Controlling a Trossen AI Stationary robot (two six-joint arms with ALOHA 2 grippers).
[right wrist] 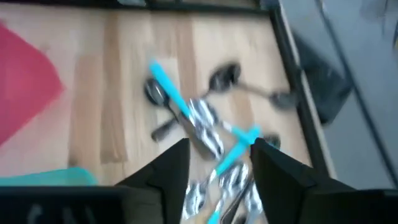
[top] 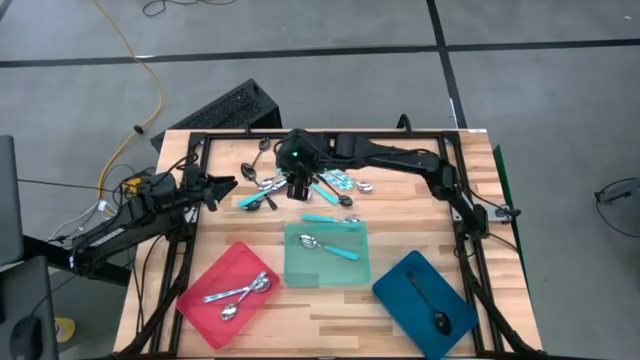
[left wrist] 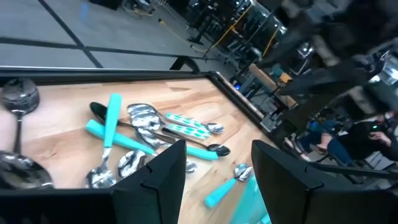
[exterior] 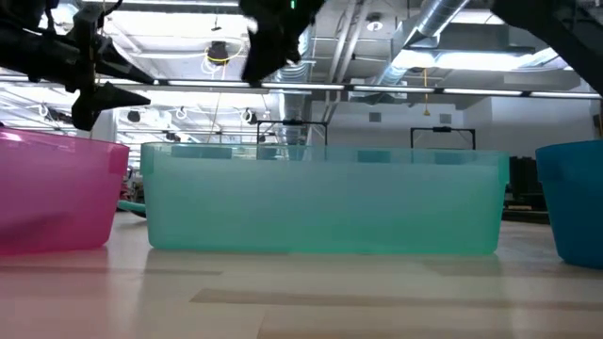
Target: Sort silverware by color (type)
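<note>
The spoon pile point(top: 340, 182) lies at the table's far middle: shiny silver, turquoise-handled and dark spoons mixed, also plain in the left wrist view point(left wrist: 149, 130) and right wrist view point(right wrist: 205, 124). One turquoise-handled spoon point(top: 330, 219) lies apart, just near of the pile. My right gripper point(top: 298, 186) hangs open above the pile's left part, high over the table in the low view point(exterior: 273, 38); its fingers point(right wrist: 174, 165) stand over the spoons. My left gripper point(top: 215, 190) is open, raised left of the pile, pointing at it point(left wrist: 214, 180).
Three trays line the near half: a red tray point(top: 205, 300) with silver spoons, a teal tray point(top: 300, 270) with one turquoise-handled spoon, a blue tray point(top: 400, 295) with a dark spoon. A black frame rail point(top: 320, 134) borders the table's far edge. Bare wood lies between pile and trays.
</note>
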